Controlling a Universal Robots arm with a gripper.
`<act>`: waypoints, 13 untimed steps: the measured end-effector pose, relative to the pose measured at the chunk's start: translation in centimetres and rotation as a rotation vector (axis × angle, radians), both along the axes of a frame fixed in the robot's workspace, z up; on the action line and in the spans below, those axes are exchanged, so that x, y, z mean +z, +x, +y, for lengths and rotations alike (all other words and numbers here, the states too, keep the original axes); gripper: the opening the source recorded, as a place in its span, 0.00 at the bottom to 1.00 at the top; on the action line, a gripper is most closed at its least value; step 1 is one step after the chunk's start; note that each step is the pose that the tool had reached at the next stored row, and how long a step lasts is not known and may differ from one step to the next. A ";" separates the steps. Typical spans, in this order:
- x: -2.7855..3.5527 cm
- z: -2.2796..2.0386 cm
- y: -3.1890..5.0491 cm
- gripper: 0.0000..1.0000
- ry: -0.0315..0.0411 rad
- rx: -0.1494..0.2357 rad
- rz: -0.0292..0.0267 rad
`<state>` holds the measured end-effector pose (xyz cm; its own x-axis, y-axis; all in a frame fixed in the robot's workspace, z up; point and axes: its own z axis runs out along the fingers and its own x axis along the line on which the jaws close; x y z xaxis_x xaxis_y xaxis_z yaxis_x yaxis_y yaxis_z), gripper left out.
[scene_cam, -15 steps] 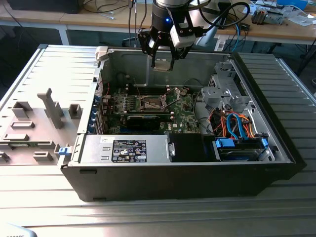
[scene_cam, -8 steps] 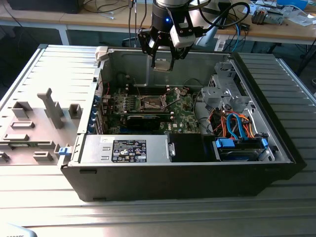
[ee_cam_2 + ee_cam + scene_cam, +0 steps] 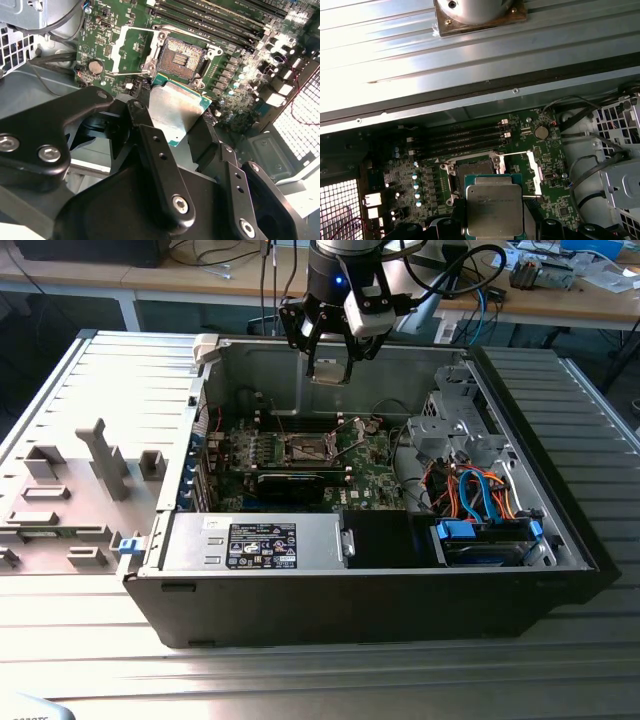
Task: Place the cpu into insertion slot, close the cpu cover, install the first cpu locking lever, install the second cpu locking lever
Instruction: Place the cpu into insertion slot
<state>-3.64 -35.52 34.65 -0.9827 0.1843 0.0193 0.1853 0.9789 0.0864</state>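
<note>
We see the pincer (image 3: 170,116) gripping the cpu (image 3: 172,102) above the bare insertion slot (image 3: 181,59), the cpu cover (image 3: 120,50) flipped open beside it.

- cpu (image 3: 495,210): silver-grey top, green rim.
- circuit board (image 3: 555,167): green.
- insertion slot (image 3: 181,59): dark, silver-bordered.
- cables (image 3: 490,488): orange and blue.
- gripper (image 3: 172,125): black.

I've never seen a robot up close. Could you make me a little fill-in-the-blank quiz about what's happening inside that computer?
1. The gripper is shut on the ____.
2. The insertion slot is ____, with no chip in it.
3. The cpu cover beside the slot lies flipped ____.
Missing words: cpu; empty; open.
</note>
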 end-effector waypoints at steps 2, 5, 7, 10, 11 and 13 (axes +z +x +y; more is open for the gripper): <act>0.00 0.00 0.00 0.54 0.0000 -0.001 0.0000; 0.00 0.00 0.00 0.54 0.0000 -0.002 0.0000; 0.00 0.00 0.00 0.54 0.0000 -0.003 0.0000; 0.00 0.00 0.00 0.54 0.0000 -0.005 0.0000; 0.00 0.00 0.00 0.54 0.0000 -0.006 0.0000; 0.00 0.00 0.00 0.54 0.0000 -0.006 -0.0001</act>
<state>-3.64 -35.52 34.65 -0.9815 0.1906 0.0192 0.1915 0.9777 0.0864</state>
